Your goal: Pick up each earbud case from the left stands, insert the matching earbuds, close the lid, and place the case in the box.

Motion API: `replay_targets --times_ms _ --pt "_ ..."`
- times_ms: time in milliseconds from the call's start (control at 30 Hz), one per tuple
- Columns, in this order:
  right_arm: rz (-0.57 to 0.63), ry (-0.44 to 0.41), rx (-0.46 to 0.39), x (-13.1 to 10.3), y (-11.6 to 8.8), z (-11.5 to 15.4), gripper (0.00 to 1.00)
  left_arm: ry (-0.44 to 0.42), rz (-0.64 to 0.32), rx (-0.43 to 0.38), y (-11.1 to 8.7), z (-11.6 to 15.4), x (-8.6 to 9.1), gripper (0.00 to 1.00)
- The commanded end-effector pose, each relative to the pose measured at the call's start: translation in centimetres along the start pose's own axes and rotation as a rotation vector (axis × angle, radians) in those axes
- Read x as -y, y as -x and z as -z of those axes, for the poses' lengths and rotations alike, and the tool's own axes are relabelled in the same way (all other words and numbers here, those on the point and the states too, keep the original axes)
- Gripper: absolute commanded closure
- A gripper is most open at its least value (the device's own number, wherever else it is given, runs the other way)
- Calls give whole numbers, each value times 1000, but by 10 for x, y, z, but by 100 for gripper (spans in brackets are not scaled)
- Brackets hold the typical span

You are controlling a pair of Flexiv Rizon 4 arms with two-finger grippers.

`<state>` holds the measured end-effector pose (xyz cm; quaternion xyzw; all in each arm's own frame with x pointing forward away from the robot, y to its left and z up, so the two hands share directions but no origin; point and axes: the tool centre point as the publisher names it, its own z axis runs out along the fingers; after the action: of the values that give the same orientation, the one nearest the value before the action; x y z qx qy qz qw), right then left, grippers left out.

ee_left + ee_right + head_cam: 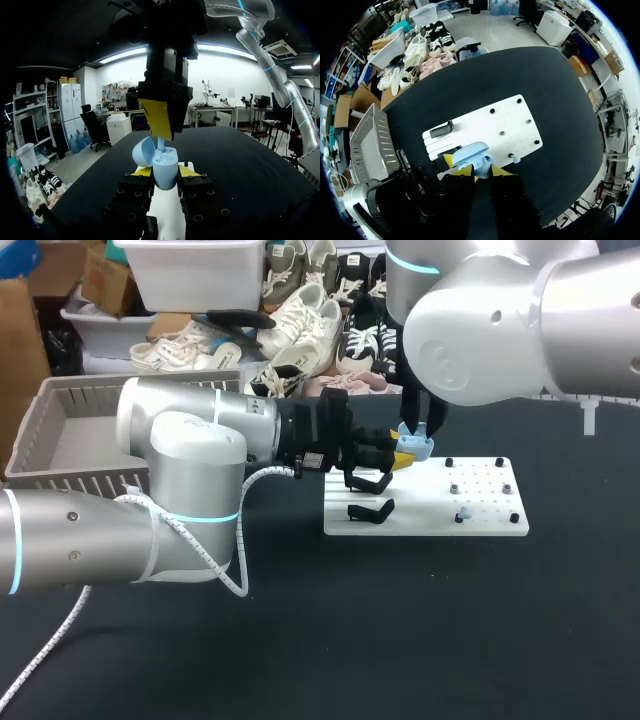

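Observation:
A light blue earbud case (165, 170) with its lid (142, 151) swung open sits upright between my left gripper's (165, 173) yellow tips, which are shut on it. In the head view this gripper (403, 460) holds the case (415, 448) over the white board's (480, 525) left part. My right gripper (418, 432) comes straight down onto the open case. Its fingers (159, 120) pinch a small light blue earbud (161, 144) at the case's opening. From the right wrist, the gripper (481, 171) is directly above the case's open body.
Two black stands (370, 510) sit on the board's left side. Another light blue earbud (462, 513) stands on a peg among black pegs at the right. A grey basket (60, 430) is at the far left of the table.

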<state>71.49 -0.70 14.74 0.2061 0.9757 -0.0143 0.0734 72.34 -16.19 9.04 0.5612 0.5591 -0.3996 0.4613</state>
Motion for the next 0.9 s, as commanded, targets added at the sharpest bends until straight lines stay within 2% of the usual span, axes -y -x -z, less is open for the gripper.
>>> replay_targets --times_ms 33,900 --pt "-4 2 1 1 -2 -1 100 6 -2 2 0 0 2 100" --pt "-14 -3 -17 4 -2 -6 100 6 -2 2 0 0 2 100"
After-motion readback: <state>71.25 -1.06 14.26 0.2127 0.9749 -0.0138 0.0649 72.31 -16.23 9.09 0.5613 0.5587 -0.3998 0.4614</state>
